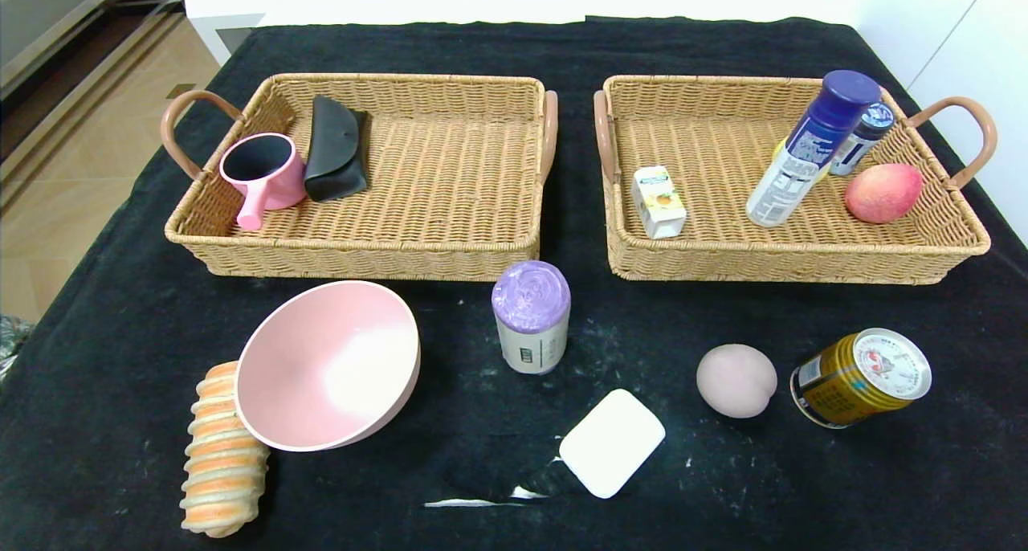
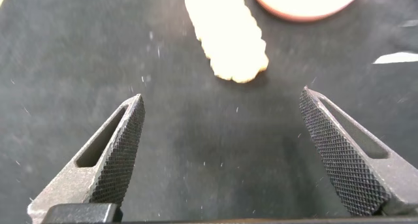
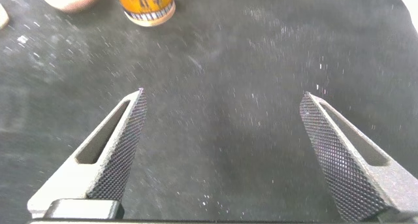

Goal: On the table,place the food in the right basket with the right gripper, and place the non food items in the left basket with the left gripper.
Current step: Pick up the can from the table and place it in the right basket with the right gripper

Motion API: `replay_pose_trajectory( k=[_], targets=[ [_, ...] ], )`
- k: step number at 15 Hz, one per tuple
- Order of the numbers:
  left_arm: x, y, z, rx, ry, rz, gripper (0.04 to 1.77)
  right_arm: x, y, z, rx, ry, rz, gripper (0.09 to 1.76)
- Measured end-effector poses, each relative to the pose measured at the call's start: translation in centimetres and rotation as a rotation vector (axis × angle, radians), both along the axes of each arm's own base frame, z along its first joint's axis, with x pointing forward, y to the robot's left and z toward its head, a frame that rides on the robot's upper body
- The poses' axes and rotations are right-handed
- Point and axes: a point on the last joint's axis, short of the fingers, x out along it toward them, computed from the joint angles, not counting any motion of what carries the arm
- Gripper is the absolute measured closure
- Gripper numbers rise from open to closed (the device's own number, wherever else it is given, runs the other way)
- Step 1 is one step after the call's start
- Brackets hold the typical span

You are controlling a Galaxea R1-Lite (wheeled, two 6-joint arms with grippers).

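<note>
I saw my left gripper (image 2: 222,106) spread wide above the black cloth (image 2: 196,165) near the striped bread roll (image 2: 226,33); my right gripper (image 3: 222,103) gaped wide too, near the gold can (image 3: 145,3).

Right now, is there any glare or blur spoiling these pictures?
Head view: a bright glare patch sits inside the pink bowl, and the gold can has a shiny lid. Left wrist view: the striped bread roll looks washed out and soft. Right wrist view: the black cloth looks greyish and dust-specked.
</note>
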Motion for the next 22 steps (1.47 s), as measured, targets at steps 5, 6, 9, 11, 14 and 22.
replay_pose_trajectory(
  k=[5,6,9,11,14,22],
  targets=[
    [-1.2,0.0,3.9,0.000,-0.004,-0.014,0.09,-1.1,0.0,3.8,-0.001,-0.035,0.010,0.14],
    [-1.3,0.0,5.1,-0.001,-0.010,-0.015,0.09,-1.1,0.0,4.9,-0.001,-0.038,0.011,0.14],
    [-0.5,0.0,8.5,-0.002,0.008,-0.026,0.09,-0.5,0.0,8.8,-0.001,-0.029,0.020,0.14],
    [0.6,0.0,11.0,0.001,0.020,-0.031,0.09,0.6,0.0,11.6,-0.001,-0.010,0.034,0.14],
    [3.1,-0.1,14.5,0.003,0.016,-0.050,0.09,3.3,0.1,15.0,-0.004,0.042,0.087,0.14],
    [10.5,-1.0,19.4,-0.001,0.116,-0.315,0.09,11.9,0.9,19.3,-0.068,0.202,0.192,0.14]
  ],
)
